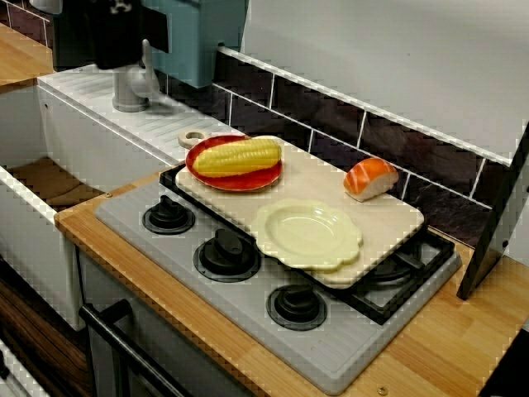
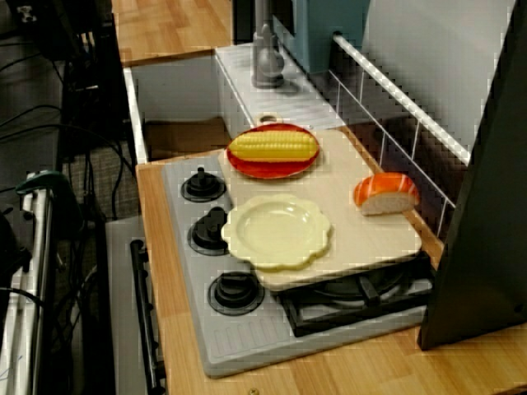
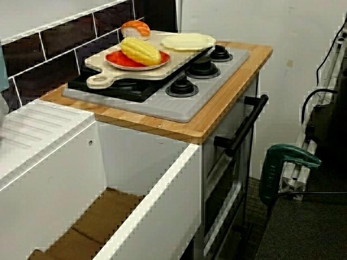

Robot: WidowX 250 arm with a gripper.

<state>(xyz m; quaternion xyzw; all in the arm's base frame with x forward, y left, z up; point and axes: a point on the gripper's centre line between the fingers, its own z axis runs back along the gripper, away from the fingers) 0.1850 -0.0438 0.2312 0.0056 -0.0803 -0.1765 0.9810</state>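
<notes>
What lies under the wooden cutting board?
Black burner grates of the grey stove show past the edges of the cutting board; the rest beneath is covered.

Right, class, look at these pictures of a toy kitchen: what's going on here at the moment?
Nothing is being held. The robot's hand seems to be the dark shape above the tap, away from the stove; whether it is open is unclear. On the cutting board over the burners lie a corn cob on a red plate, an empty cream plate and a piece of salmon sushi.
</notes>
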